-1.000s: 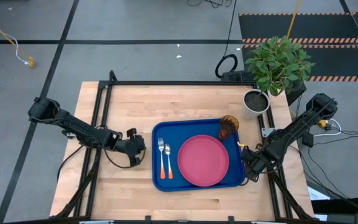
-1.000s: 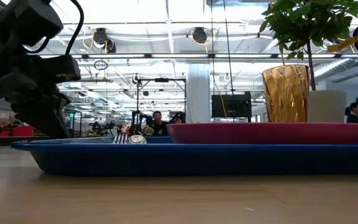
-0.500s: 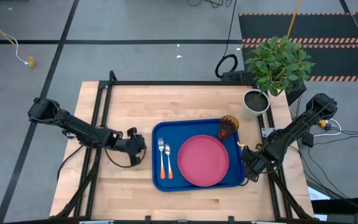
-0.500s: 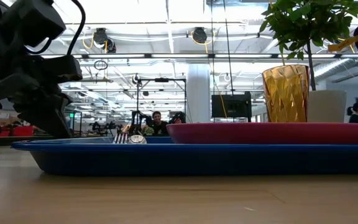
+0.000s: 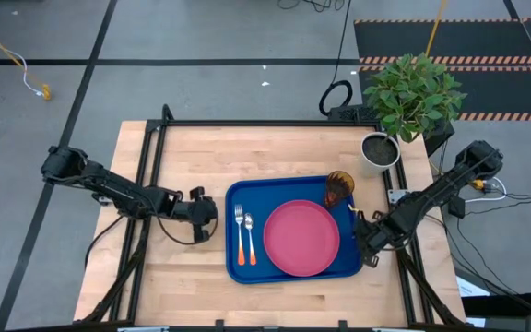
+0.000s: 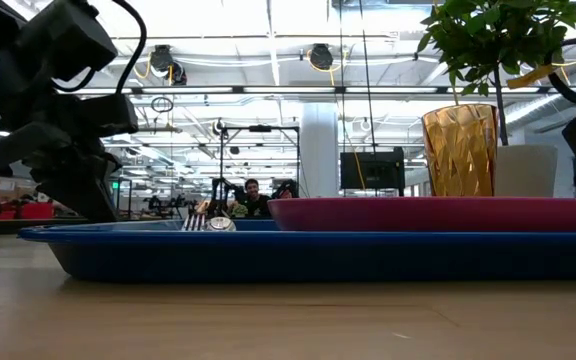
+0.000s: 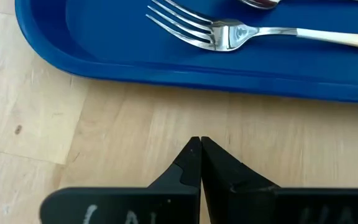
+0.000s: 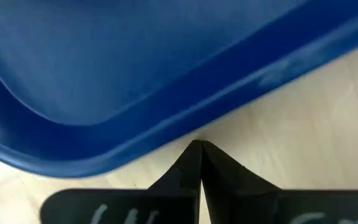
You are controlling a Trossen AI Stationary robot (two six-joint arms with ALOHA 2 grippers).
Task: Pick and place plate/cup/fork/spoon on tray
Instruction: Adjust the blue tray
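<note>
The blue tray (image 5: pixel 233 195) lies on the wooden table. On it rest the pink-red plate (image 5: pixel 300 238), the amber cup (image 5: pixel 339 188) standing upright at its far right corner, and at its left end the fork (image 5: pixel 239 219) and the spoon (image 5: pixel 249 224), side by side with their orange handles toward the near edge. My left gripper (image 5: pixel 208 216) is shut over bare wood just left of the tray, its tips (image 7: pixel 199 140) short of the rim near the fork's tines (image 7: pixel 179 25). My right gripper (image 5: pixel 365 249) is shut at the tray's near right corner. My right gripper points steeply down, and its shut tips (image 8: pixel 197 144) stand right at the outer edge of the tray's rim (image 8: pixel 166 134) near the rounded corner. Whether they touch the rim I cannot tell.
A white pot (image 5: pixel 379 149) with a leafy green plant (image 5: pixel 413 92) stands at the table's far right corner, behind the cup. A black frame rail (image 5: pixel 247 123) runs along the far edge. Bare wood lies between the tray and the near and far edges.
Both shut grippers have swung a little toward the tray, the left from its left side, the right along its right rim. The tray and the things on it have stayed where they were.
</note>
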